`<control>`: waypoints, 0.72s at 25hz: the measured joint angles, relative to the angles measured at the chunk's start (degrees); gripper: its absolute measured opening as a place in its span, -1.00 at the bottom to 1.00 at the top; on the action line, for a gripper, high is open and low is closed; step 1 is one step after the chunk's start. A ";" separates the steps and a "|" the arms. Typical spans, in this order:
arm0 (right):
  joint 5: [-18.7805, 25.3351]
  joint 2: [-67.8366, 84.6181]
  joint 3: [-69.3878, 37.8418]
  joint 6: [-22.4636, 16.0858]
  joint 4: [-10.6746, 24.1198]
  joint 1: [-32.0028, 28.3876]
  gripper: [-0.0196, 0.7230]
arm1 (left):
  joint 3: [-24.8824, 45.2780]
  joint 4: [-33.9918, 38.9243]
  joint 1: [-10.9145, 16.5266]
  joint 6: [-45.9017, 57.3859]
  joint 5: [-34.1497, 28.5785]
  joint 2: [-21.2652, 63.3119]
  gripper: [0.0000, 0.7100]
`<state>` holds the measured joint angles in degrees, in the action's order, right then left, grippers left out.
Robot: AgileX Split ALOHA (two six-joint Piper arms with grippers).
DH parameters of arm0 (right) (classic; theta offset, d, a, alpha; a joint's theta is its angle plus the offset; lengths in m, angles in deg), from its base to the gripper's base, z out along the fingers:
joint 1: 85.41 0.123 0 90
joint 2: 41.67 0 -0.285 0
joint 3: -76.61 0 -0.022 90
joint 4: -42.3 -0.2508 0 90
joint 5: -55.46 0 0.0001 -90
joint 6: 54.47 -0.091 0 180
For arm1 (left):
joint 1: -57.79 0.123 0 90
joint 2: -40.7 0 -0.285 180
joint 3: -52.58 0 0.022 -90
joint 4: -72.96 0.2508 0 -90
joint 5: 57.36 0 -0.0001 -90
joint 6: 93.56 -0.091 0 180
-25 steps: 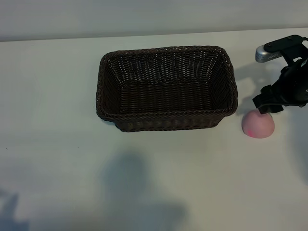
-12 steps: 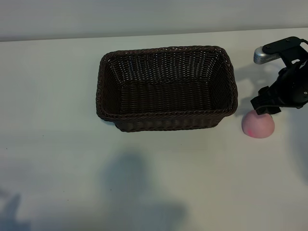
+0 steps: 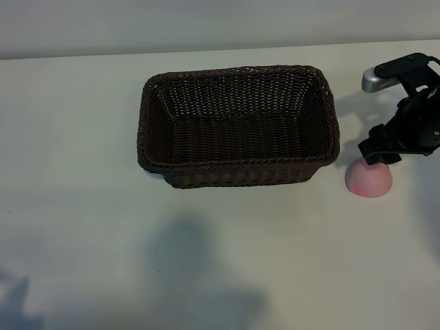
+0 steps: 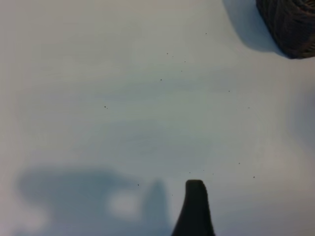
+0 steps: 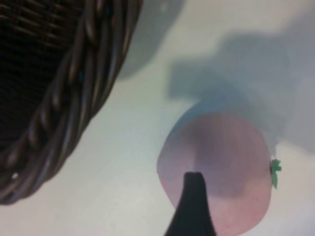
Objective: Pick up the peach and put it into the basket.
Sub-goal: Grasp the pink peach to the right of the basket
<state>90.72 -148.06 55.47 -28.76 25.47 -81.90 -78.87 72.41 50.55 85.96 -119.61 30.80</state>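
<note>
**Peach on the desk, right tool spread wide above it**

The peach sits on the white desk near the right edge, roughly midway between the far and near edges, just beside the basket's near right corner but not touching it. It is small, round and pink, with a brighter spot on its near side; in the right wrist view a tiny green stem shows at its rim.

The right tool hangs directly at the peach's far side, overlapping its top edge in the exterior view. Its jaws stand wide, not closed on the fruit; in the right wrist view one dark fingertip lies across the peach's pink skin, though contact cannot be told.

The basket, dark brown woven wicker with a braided rim and sloping sides, stands on the far half of the desk, about centred between left and right. Nothing lies inside it.

The left tool is over bare desk, well apart from the peach, its jaws wide too, with one corner of the basket in its wrist view.
</note>
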 joint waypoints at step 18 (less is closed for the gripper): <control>-1.79 -6.76 0.00 -2.71 1.28 3.46 0.23 | 0.00 0.00 0.00 0.48 0.00 0.00 0.67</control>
<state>88.93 -154.82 55.47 -31.47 26.75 -78.45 -78.87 72.41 50.55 86.44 -119.61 30.80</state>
